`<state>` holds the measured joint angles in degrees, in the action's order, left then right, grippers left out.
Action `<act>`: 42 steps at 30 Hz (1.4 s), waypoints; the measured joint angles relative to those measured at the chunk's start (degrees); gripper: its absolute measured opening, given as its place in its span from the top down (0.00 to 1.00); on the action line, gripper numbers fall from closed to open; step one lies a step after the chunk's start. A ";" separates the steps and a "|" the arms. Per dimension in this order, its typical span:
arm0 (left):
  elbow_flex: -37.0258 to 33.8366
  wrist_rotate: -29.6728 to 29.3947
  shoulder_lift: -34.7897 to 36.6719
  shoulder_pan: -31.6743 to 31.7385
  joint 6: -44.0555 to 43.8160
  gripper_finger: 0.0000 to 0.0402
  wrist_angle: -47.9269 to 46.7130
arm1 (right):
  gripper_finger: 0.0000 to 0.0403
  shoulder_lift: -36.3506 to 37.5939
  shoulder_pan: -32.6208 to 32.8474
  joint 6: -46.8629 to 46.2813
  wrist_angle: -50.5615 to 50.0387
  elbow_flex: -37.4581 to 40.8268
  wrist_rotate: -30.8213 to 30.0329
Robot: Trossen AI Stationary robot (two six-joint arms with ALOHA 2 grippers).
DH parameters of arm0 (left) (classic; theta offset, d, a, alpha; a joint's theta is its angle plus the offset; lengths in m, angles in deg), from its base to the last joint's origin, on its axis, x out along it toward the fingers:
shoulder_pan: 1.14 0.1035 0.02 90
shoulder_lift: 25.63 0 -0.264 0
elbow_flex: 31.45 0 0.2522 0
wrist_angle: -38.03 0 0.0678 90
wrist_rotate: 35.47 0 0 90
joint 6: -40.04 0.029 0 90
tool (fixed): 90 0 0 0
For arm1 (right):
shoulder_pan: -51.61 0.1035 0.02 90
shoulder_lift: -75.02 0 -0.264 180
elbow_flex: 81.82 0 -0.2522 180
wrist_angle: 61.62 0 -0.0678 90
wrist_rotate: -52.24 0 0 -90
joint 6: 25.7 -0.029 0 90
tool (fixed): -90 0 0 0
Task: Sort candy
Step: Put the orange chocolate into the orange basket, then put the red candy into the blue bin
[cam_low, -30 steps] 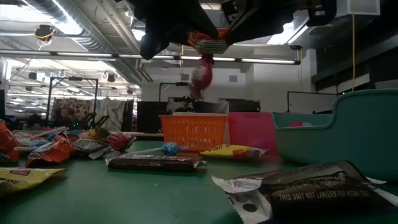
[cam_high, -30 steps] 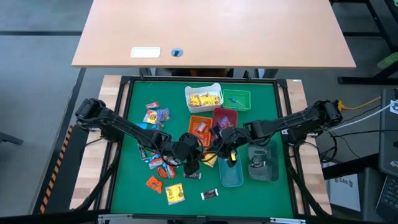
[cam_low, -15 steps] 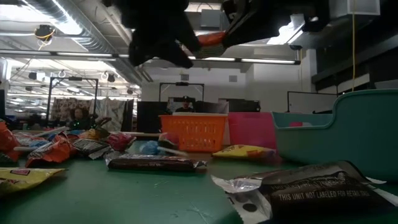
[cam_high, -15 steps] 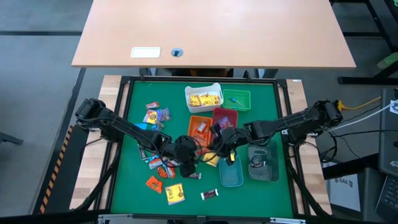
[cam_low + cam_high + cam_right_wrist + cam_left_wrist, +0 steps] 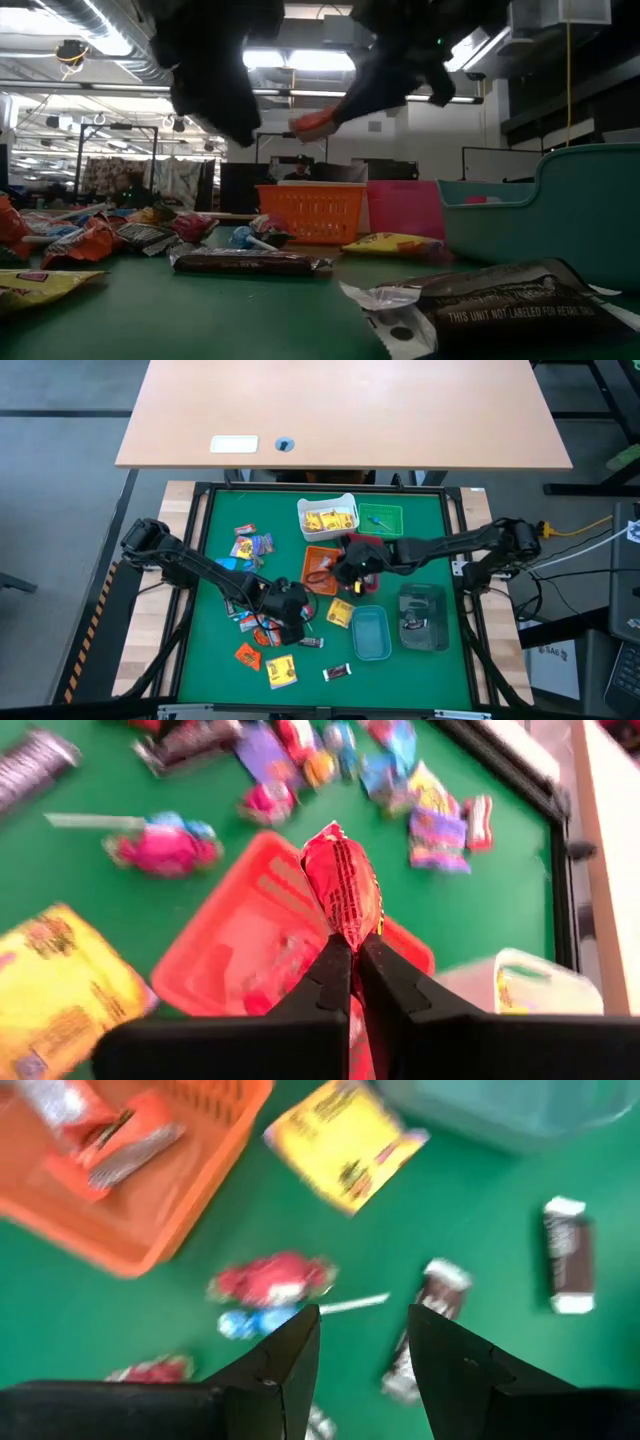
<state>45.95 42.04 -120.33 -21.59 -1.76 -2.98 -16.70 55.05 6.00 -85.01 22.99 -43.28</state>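
My right gripper (image 5: 347, 952) (image 5: 347, 568) is shut on a red-orange wrapped candy (image 5: 342, 885) (image 5: 313, 123), in the air over the orange bin (image 5: 225, 955) (image 5: 311, 557). My left gripper (image 5: 364, 1342) (image 5: 296, 616) is open and empty above the green mat. Just ahead of it a red lollipop (image 5: 272, 1278) and a blue lollipop (image 5: 248, 1323) lie on the mat. More wrapped candy lies loose on the mat's left half (image 5: 252, 546). My right gripper pinches the red-orange candy by one end of its wrapper (image 5: 346, 934) between its two fingertips. The candy is lifted clear and sticks out beyond the fingertips, over the orange bin.
The white bin (image 5: 327, 517), green bin (image 5: 381, 519) and red bin (image 5: 366, 546) stand toward the far edge. The teal bin (image 5: 371, 634) and clear bin (image 5: 423, 620) stand nearer, on the right. A yellow packet (image 5: 345, 1142) and dark chocolate bars (image 5: 424, 1330) (image 5: 568, 1255) lie near my left gripper.
The two grippers were close together a second ago and have parted. My right gripper carried the red-orange candy toward the far edge, over the orange bin. My left gripper drew back toward the left and near edges. A pink lollipop hanging below them fell to the mat.
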 joint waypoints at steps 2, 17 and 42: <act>0.00 0.00 -0.02 -0.01 0.00 0.65 -1.95 | 0.98 -0.66 -0.61 0.02 0.31 0.00 0.11; 0.00 -8.67 -0.02 0.70 14.20 0.65 -21.67 | 0.72 -0.88 -0.85 0.07 0.37 0.00 0.15; 0.00 -1.68 -9.04 7.71 33.42 0.65 -17.88 | 0.59 0.36 0.30 -3.35 -1.47 0.00 -0.88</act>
<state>45.95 40.36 -129.37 -13.88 31.66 -20.86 -16.33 55.35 2.65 -86.48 22.99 -44.16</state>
